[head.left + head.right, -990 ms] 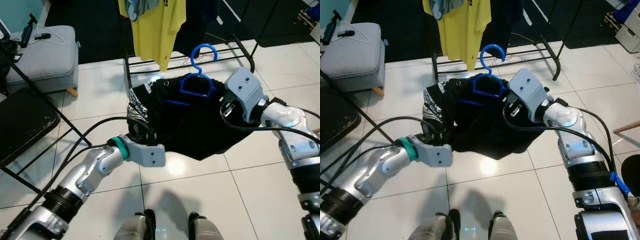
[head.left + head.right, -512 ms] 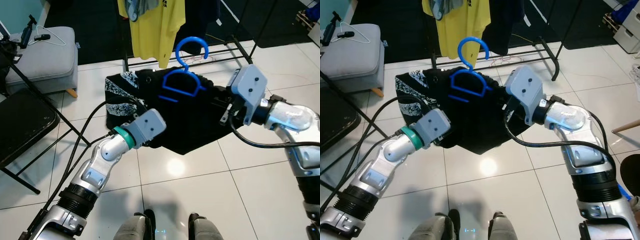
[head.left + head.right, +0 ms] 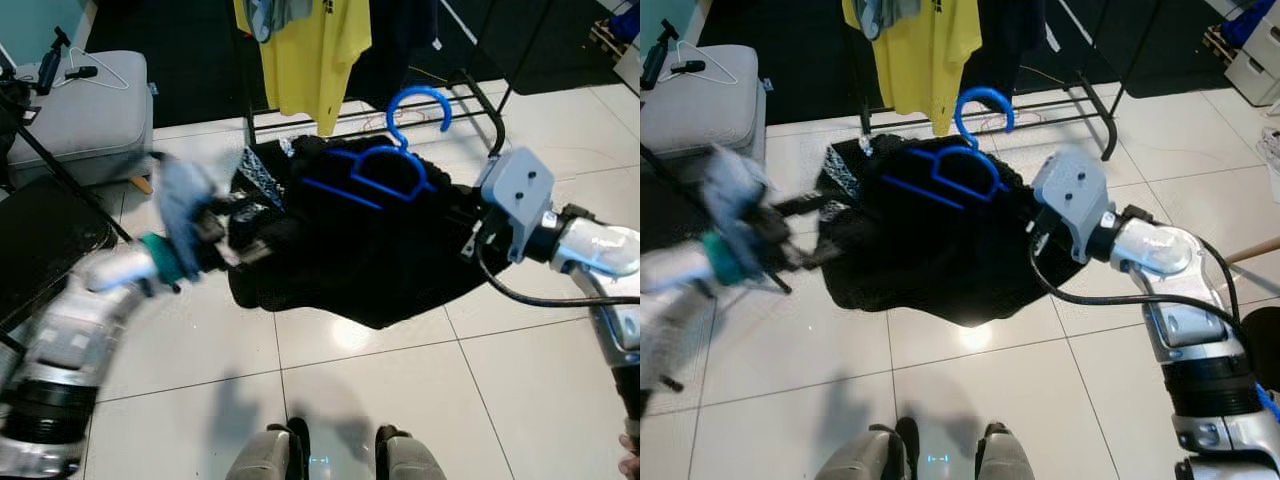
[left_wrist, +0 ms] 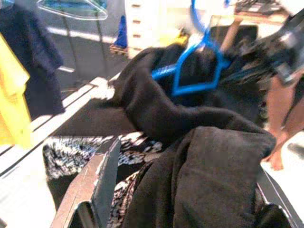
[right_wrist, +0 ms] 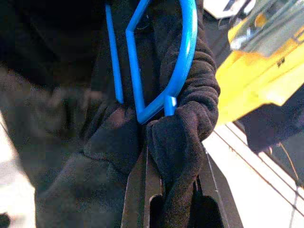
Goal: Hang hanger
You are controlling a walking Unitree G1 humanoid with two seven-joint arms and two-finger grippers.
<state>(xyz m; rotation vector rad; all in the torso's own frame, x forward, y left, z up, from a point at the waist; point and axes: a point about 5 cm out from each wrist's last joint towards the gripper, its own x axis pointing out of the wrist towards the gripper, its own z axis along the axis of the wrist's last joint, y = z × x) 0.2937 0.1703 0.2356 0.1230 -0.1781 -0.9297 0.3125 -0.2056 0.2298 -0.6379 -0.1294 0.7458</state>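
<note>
At frame centre, a black fleece garment (image 3: 370, 250) on a blue plastic hanger (image 3: 385, 170) hangs between both grippers above the white tiled floor (image 3: 400, 400). The right gripper (image 5: 173, 190) jaws clamp the fleece; the blurred left gripper (image 4: 190, 190) jaws straddle it, grip unclear.

Left hand (image 3: 215, 235) motion-blurred; right hand (image 3: 470, 225) fingertips buried in black garment (image 3: 370, 260).
</note>
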